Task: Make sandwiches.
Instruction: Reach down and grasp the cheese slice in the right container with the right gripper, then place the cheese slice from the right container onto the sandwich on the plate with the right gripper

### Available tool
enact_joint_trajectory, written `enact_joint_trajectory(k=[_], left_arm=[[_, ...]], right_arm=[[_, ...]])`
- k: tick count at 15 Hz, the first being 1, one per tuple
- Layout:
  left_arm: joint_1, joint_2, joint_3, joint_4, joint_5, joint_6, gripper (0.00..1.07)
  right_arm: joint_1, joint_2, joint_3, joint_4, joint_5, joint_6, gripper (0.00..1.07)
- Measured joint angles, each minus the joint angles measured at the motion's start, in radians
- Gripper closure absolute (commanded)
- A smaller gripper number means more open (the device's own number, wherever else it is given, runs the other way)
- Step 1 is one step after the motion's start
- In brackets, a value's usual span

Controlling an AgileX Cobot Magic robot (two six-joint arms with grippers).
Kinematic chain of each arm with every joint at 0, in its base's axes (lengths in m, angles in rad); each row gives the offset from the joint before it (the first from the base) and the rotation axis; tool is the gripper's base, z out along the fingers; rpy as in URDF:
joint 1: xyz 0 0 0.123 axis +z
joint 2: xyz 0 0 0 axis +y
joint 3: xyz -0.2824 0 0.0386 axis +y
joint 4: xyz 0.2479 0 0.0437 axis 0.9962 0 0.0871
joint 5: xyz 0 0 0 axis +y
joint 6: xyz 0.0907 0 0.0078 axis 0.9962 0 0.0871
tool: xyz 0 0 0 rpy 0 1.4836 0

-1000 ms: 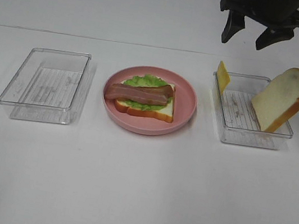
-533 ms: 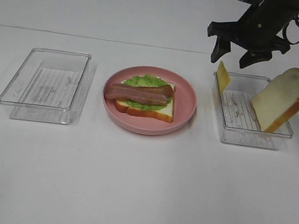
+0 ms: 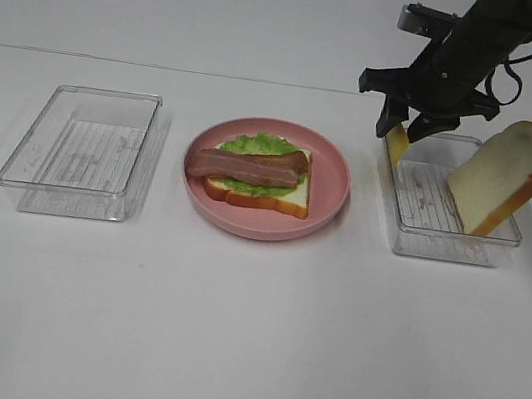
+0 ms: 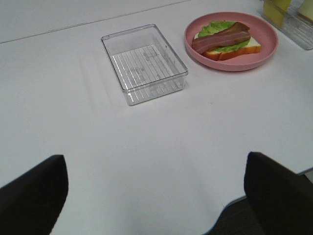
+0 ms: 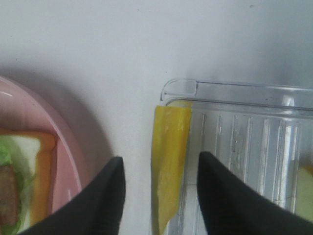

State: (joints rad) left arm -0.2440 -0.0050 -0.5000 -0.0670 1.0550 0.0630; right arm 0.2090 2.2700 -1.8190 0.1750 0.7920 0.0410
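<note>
Right gripper (image 3: 399, 132) straddles the cheese slice (image 5: 171, 147) against the tray's (image 5: 234, 90) wall, fingers spread and not yet gripping. Left gripper (image 4: 156, 196) is splayed and empty.

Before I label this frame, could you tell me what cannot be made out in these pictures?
- Cheese: its top is hidden behind the right gripper in the high view. Its lower end is cut off by the right wrist view's edge.
- Leaning bread: only a sliver shows at the right wrist view's edge.
- Left fingers: only the tips show, in the left wrist view. They are outside the high view.
</note>
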Motion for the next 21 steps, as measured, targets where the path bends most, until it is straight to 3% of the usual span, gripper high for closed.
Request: enact_joint_trajectory(k=[3, 8, 12, 17, 21], left_arm=[[0.000, 0.000, 0.000, 0.000, 0.000, 0.000, 0.14], [0.000, 0.000, 0.000, 0.000, 0.000, 0.000, 0.14], [0.000, 0.000, 0.000, 0.000, 0.000, 0.000, 0.14], [0.000, 0.000, 0.000, 0.000, 0.000, 0.000, 0.14], [0.000, 0.000, 0.000, 0.000, 0.000, 0.000, 0.14]], right_arm=[[0.000, 0.000, 0.000, 0.000, 0.008, 0.002, 1.07], [0.000, -0.011, 0.000, -0.001, 0.046, 0.002, 1.07], [0.000, -0.125, 0.000, 0.032, 0.054, 0.001, 1.07], [0.023, -0.206, 0.000, 0.365, 0.142, -0.157, 1.07], [0.085, -0.134, 0.000, 0.509, 0.142, -0.178, 1.07]])
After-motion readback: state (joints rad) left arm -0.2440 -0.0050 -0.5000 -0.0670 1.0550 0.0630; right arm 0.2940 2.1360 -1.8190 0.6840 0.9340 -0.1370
